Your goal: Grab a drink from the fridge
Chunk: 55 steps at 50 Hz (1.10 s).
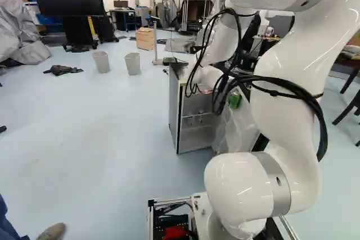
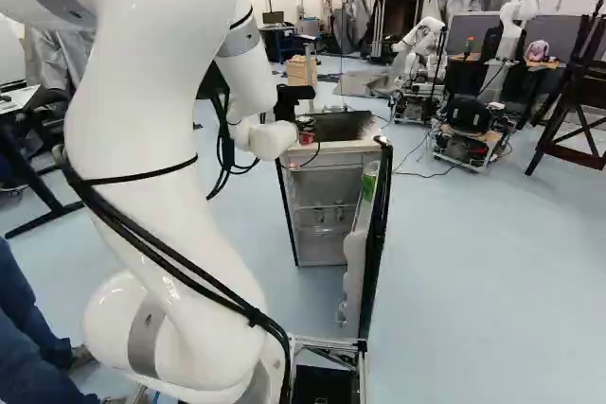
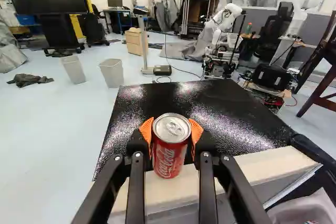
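In the right base view my gripper (image 2: 301, 122) is at the top front edge of the small fridge (image 2: 333, 160). A red can (image 2: 306, 138) shows there beside it. The wrist view shows the gripper (image 3: 172, 129) shut on the upright red can (image 3: 169, 153), with orange pads against both sides. Behind the can lies the fridge's black top (image 3: 173, 103); its pale front edge is below and around the can. The fridge door (image 2: 378, 234) stands open, with a green item (image 2: 369, 184) on its inner side. The can's base appears near the edge; whether it touches, I cannot tell.
Two grey bins (image 1: 102, 61) and a wooden drawer unit (image 1: 145, 38) stand on the floor beyond. Another robot (image 2: 417, 54) is behind the fridge. A person's leg and shoe (image 1: 52, 232) show near the base's left side. A dark wooden stand (image 2: 578, 92) is far right.
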### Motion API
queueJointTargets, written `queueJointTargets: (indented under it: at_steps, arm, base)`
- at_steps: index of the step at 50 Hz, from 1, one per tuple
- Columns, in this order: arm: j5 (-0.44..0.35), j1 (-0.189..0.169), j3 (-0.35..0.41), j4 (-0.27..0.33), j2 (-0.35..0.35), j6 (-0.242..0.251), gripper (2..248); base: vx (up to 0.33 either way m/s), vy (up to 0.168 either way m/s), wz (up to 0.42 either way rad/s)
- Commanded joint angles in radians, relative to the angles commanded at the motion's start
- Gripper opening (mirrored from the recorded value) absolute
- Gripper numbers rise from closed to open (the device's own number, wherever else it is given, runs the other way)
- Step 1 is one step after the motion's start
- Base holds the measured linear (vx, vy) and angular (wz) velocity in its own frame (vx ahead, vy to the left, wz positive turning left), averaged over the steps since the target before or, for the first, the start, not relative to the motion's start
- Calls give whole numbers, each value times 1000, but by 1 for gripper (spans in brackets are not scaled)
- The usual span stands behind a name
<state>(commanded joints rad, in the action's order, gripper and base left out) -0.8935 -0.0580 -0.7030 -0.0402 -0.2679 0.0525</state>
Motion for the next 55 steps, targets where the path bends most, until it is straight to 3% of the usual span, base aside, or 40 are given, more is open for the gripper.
queueJointTargets:
  at_steps: [7, 8, 12, 13, 17, 18, 22, 23, 28, 29, 41, 55]
  arm:
    - [0, 0, 0, 0, 0, 0, 98]
    - [0, 0, 0, 0, 0, 0, 126]
    - [0, 0, 0, 0, 0, 0, 126]
    - [0, 0, 0, 0, 0, 0, 158]
    - [0, 0, 1, 0, 1, 0, 158]
    - [0, 0, 2, 0, 2, 0, 192]
    - [0, 2, 13, 0, 12, 0, 192]
    - [0, 3, 17, 0, 15, 0, 228]
    - [0, 6, 41, 0, 35, 0, 228]
    - [0, 7, 46, 0, 40, 0, 247]
    - [0, 5, 110, 0, 96, 0, 247]
    - [0, -22, 174, 0, 165, 0, 247]
  base:
    - [0, 0, 0]
    - [0, 0, 0]
    - [0, 0, 0]
    - [0, 0, 0]
    - [0, 0, 0]
    - [0, 0, 0]
    - [0, 0, 0]
    - [0, 0, 0]
    - [0, 0, 0]
    - [0, 0, 0]
    - [0, 0, 0]
    - [0, 0, 0]
